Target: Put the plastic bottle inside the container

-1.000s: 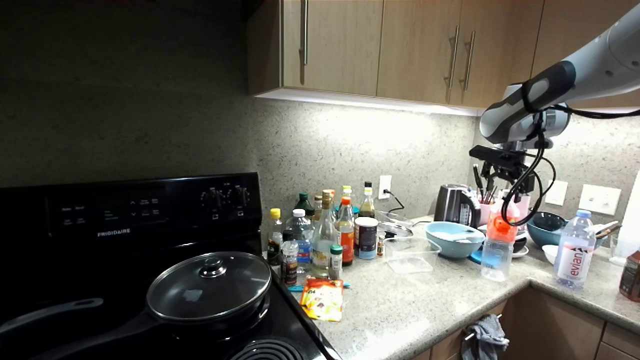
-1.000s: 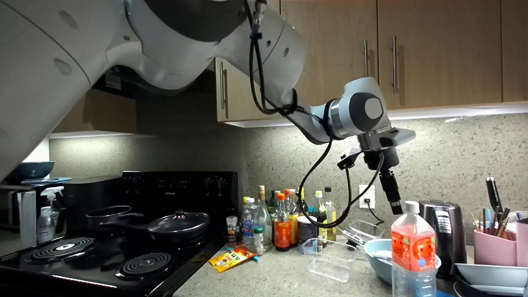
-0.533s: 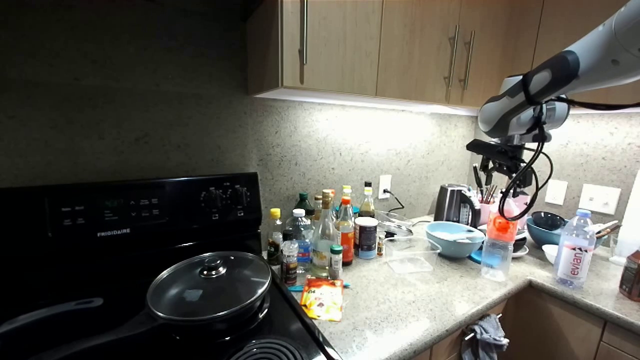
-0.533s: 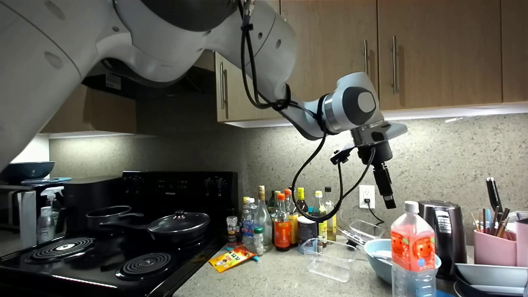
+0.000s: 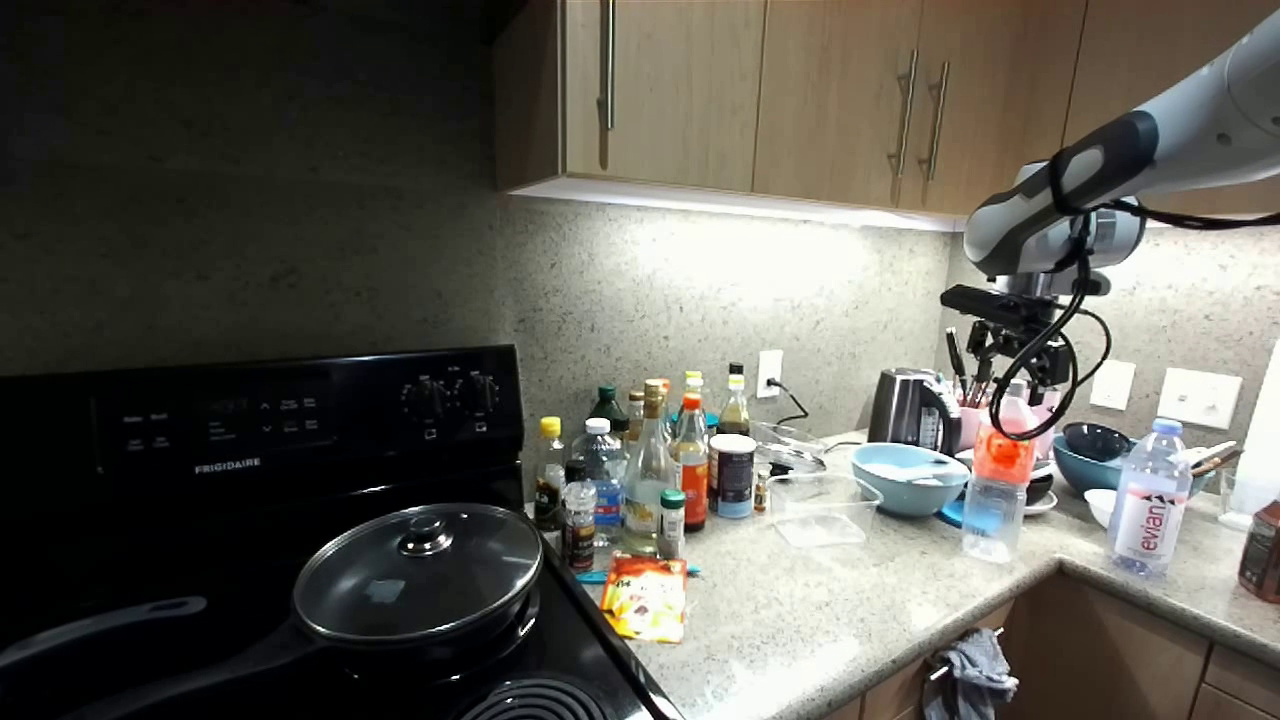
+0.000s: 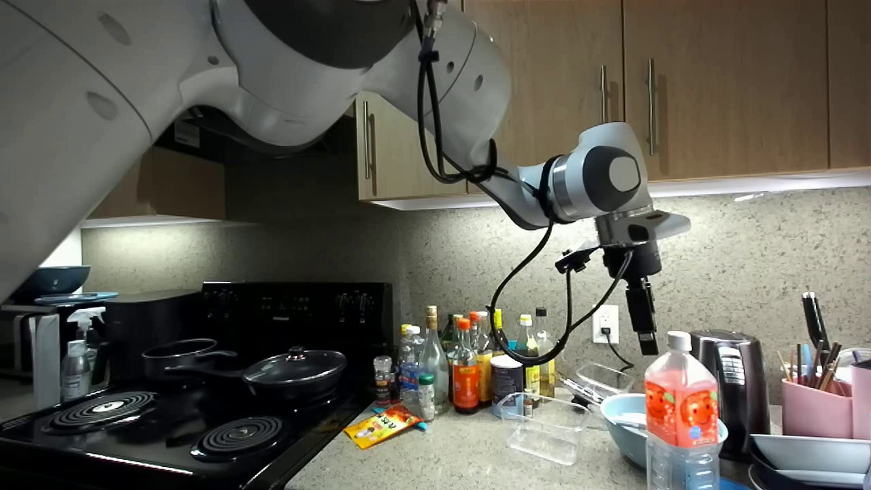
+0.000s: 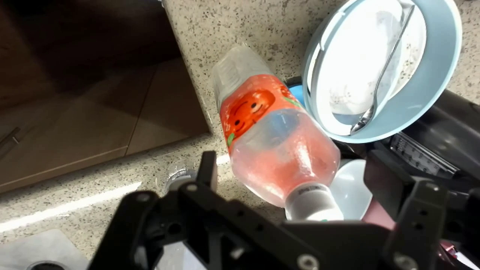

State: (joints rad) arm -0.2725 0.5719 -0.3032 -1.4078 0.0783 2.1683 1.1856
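Note:
The plastic bottle, clear with a red and pink label and a white cap, stands upright on the counter in both exterior views (image 5: 995, 510) (image 6: 682, 415). In the wrist view the bottle (image 7: 277, 150) lies between the spread fingers, its cap close to the gripper. My gripper (image 5: 1013, 376) is open and empty, above the bottle, pointing down; it also shows in an exterior view (image 6: 648, 344) and the wrist view (image 7: 292, 168). The fingers do not appear to touch the bottle. The clear, lidless container (image 5: 822, 530) sits on the counter in both exterior views (image 6: 542, 446).
A light blue bowl (image 5: 910, 490) with a spoon stands between container and bottle. A kettle (image 6: 731, 388) and a pink utensil holder (image 6: 816, 408) stand behind the bottle. An Evian bottle (image 5: 1148, 510) stands near it. Several sauce bottles (image 6: 466, 381) crowd the counter near the stove.
The gripper first drew back slightly from the bottle and up, then came back towards it and down. The bottle and container have not moved.

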